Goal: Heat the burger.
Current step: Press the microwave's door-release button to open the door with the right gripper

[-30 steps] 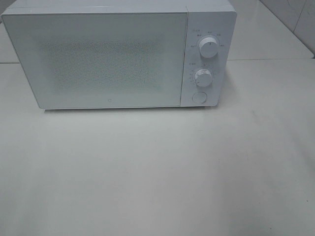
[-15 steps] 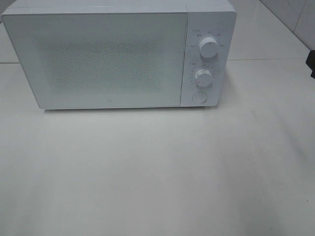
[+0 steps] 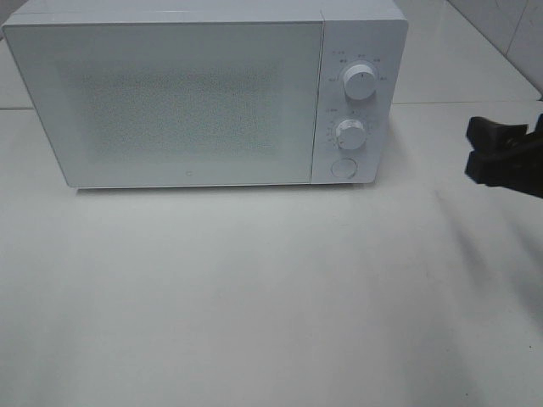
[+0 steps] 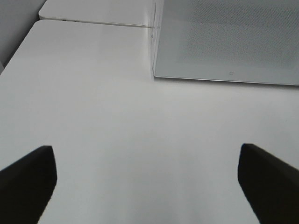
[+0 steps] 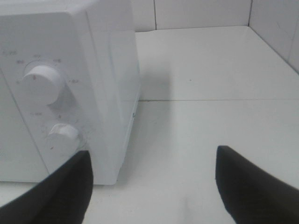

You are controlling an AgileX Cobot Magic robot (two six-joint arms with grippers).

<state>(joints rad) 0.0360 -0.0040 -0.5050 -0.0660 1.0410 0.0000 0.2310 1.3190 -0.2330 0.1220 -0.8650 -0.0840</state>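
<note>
Currently the burger is not seen in any of the three views, so its location cannot be told. The microwave (image 3: 204, 97) is closed, and nothing can be made out through the speckled, frosted panel of its door (image 3: 170, 102).

Exterior high view: the full front of the white, boxy microwave is shown. The flat door is on the left. A narrow control strip on the right carries an upper knob (image 3: 361, 82), a lower knob (image 3: 349, 133) and a round button (image 3: 343, 167) stacked beneath. The right gripper (image 3: 477, 149) is caught at the right edge, level with the lower knob and well apart from it. It is black and spread open, and nothing is held. The left gripper is not caught here.

Left wrist view: the left gripper (image 4: 148, 186) is shown only here. Its dark fingers (image 4: 28, 184) are wide apart and empty over the matte white desk (image 4: 93, 116). One lower corner of the door is seen ahead.

Right wrist view: the microwave's plain side wall is shown only here. A seam (image 5: 210, 99) in the desk and a tiled wall (image 5: 201, 11) are also seen.
</note>
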